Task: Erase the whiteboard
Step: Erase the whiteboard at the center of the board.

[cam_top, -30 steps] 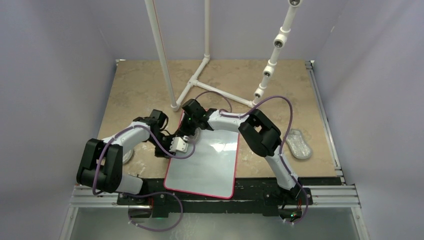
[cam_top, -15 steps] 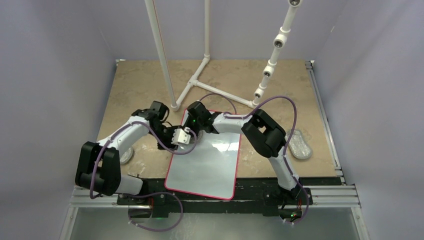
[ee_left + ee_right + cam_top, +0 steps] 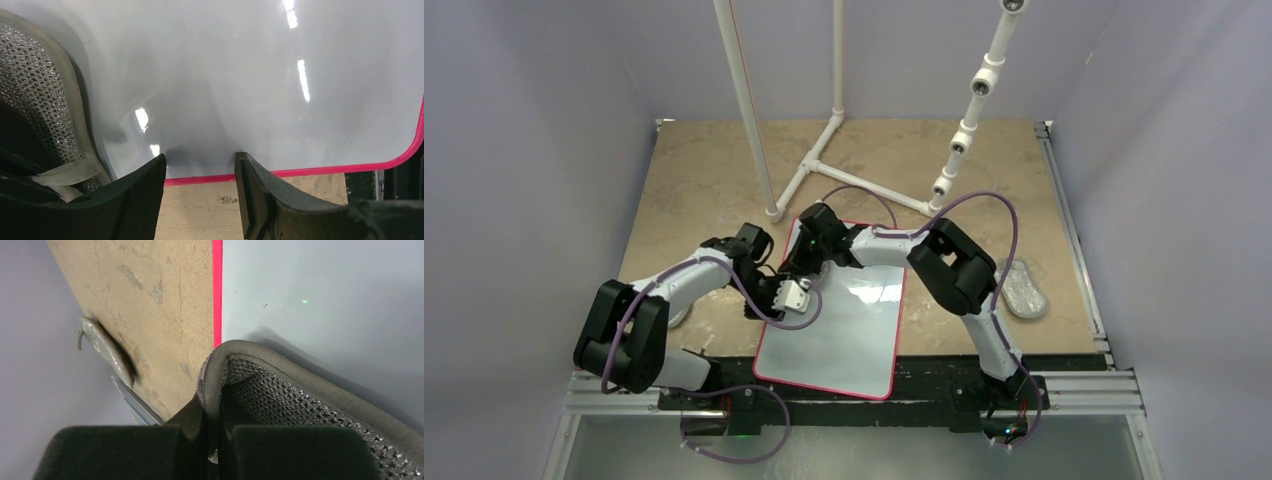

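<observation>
The right gripper (image 3: 216, 415) pinches a grey mesh pad (image 3: 280, 390) against the whiteboard (image 3: 849, 325); the left gripper (image 3: 200, 165) hangs part open, empty, over the board's red edge.

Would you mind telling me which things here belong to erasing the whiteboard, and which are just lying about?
In the job:
whiteboard
grey mesh pad, pinched in the right pincer and lying on the board
left pincer, open at the board's left edge

Lying about:
spare pad at the right
second spare pad at the left, partly hidden
white pipe frame at the back
</observation>
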`<state>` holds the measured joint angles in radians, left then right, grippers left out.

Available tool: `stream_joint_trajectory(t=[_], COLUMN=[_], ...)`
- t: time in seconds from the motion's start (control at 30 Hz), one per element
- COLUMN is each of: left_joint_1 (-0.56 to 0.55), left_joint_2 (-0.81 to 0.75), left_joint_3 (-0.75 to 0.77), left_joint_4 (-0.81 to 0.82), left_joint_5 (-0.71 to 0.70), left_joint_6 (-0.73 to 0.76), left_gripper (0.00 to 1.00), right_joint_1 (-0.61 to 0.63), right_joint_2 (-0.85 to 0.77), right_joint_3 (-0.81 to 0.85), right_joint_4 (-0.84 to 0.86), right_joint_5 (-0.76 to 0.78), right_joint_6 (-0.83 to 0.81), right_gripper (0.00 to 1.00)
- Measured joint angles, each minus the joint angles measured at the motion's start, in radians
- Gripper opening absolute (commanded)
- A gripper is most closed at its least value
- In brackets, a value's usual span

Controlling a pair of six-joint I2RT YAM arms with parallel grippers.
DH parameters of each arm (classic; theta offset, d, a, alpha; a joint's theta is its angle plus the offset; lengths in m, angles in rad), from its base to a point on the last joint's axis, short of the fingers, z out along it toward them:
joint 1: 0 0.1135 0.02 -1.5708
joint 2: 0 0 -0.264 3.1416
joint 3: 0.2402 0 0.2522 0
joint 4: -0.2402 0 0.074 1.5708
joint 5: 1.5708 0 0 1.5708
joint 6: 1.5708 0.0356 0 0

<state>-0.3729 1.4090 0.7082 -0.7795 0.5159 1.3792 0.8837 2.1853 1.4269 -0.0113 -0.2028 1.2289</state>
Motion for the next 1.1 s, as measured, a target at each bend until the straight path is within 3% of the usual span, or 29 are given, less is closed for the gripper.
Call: stream_joint_trajectory(t=[0.4, 0.77, 0.97, 1.1], left_joint_1=[-0.008, -0.008, -0.010, -0.011], left_joint_2=[-0.015, -0.011, -0.012, -0.012], left_joint_3=[-0.032, -0.031, -0.032, -0.033], left_joint_4=[0.021, 0.011, 0.009, 0.008], left_joint_5=[-0.008, -0.009, -0.009, -0.009], left_joint_6=[-0.027, -0.026, -0.025, -0.024], left_gripper=[0.46, 0.42, 0.38, 0.37], right_joint_1=[-0.056, 0.059, 0.000, -0.126], right_joint_2=[-0.195, 0.016, -0.120, -0.264], right_joint_3=[-0.217, 0.109, -0.139, -0.342], right_joint_4=[-0.092, -0.166, -0.039, -0.014], right_joint_5=[0.063, 0.081, 0.094, 0.104], right_joint_6=[-0.112, -0.138, -0.105, -0.094], right_gripper=[0.00, 0.00, 0.00, 0.00])
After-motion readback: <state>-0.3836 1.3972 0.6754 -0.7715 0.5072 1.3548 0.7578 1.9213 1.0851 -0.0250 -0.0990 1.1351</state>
